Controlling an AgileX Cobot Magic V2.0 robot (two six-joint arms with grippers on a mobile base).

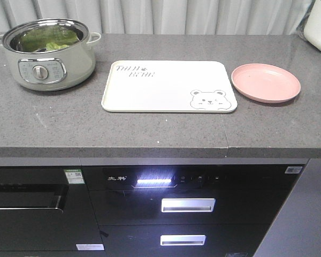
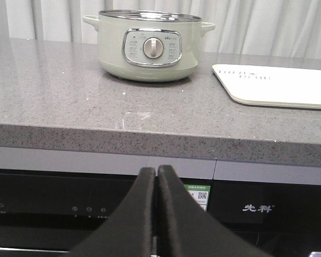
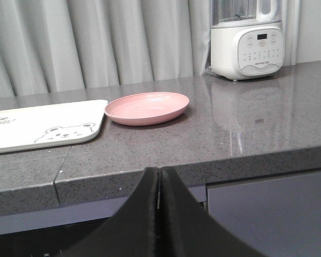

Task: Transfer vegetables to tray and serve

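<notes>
Green vegetables (image 1: 49, 38) lie inside a pale green electric pot (image 1: 48, 67) at the counter's back left. The cream tray (image 1: 166, 88) with a bear drawing sits bare in the middle of the counter; its corner shows in the left wrist view (image 2: 278, 85) and its bear end in the right wrist view (image 3: 43, 126). My left gripper (image 2: 157, 170) is shut and empty, a little above counter height before the counter's front edge, facing the pot (image 2: 150, 48). My right gripper (image 3: 160, 171) is also shut and empty, a little above counter height before the counter edge. Neither gripper appears in the front view.
A round pink plate (image 1: 265, 82) lies right of the tray, also seen from the right wrist (image 3: 147, 107). A white blender (image 3: 247, 40) stands at the back right. Grey curtains hang behind the counter. Dark appliance fronts and drawers (image 1: 187, 205) fill the space below it.
</notes>
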